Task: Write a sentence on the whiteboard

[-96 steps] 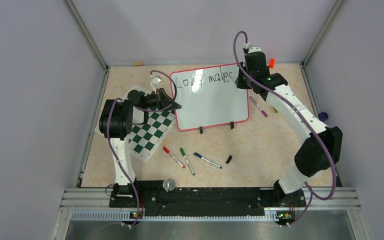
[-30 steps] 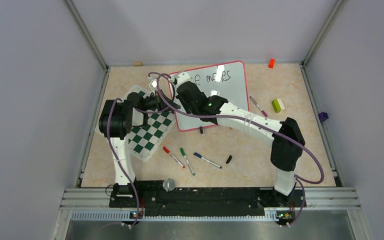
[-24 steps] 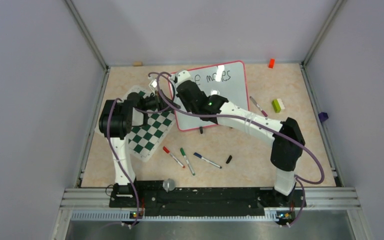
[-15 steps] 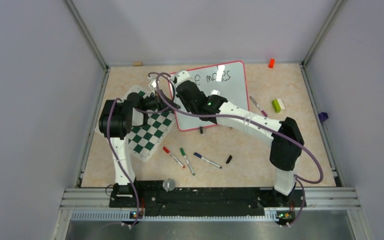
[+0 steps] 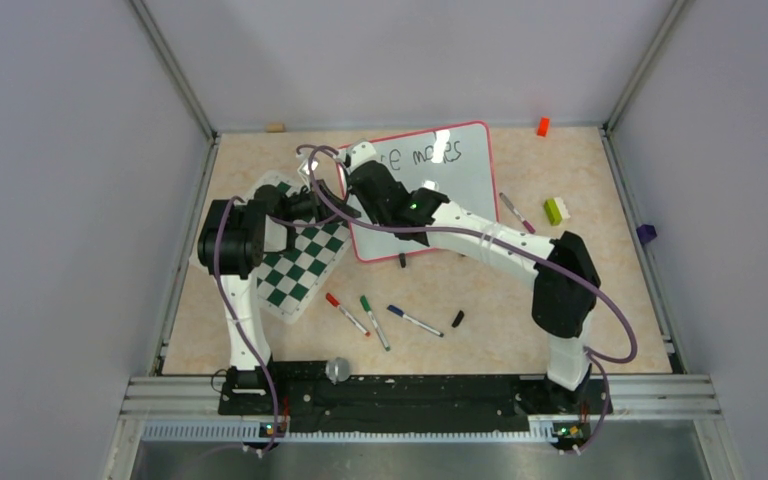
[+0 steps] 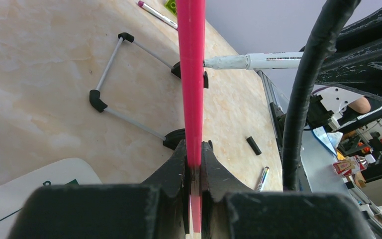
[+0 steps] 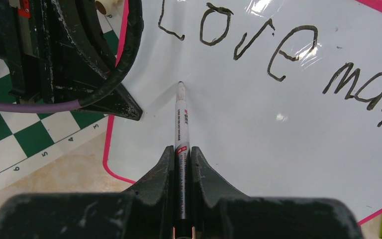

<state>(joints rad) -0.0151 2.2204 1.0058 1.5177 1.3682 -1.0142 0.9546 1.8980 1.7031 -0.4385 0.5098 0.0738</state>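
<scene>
The whiteboard (image 5: pixel 465 195) stands tilted at the back middle, red-framed. My left gripper (image 5: pixel 345 212) is shut on its left edge; in the left wrist view the red frame (image 6: pixel 191 74) runs up between the fingers of the left gripper (image 6: pixel 193 149). My right gripper (image 5: pixel 372 188) is shut on a white-barrelled marker (image 7: pixel 181 119), held between the fingers of the right gripper (image 7: pixel 181 152). The marker's tip touches the board under the "L", near the left edge. The sentence (image 7: pixel 258 40) reads "Love mak" there; "makes" (image 5: pixel 435 155) shows from above. The second line area is blank.
A green-and-white checkered mat (image 5: pixel 295 265) lies under the left arm. Red (image 5: pixel 346 313), green (image 5: pixel 375 322) and blue (image 5: pixel 415 320) markers and a black cap (image 5: pixel 457 319) lie in front. A purple marker (image 5: pixel 517 213), a green block (image 5: pixel 557 210) and an orange block (image 5: pixel 542 126) lie right.
The right arm swung from the board's right end to its left part, under "Love". The board now stands more tilted. Over the last second the marker barely shifts.
</scene>
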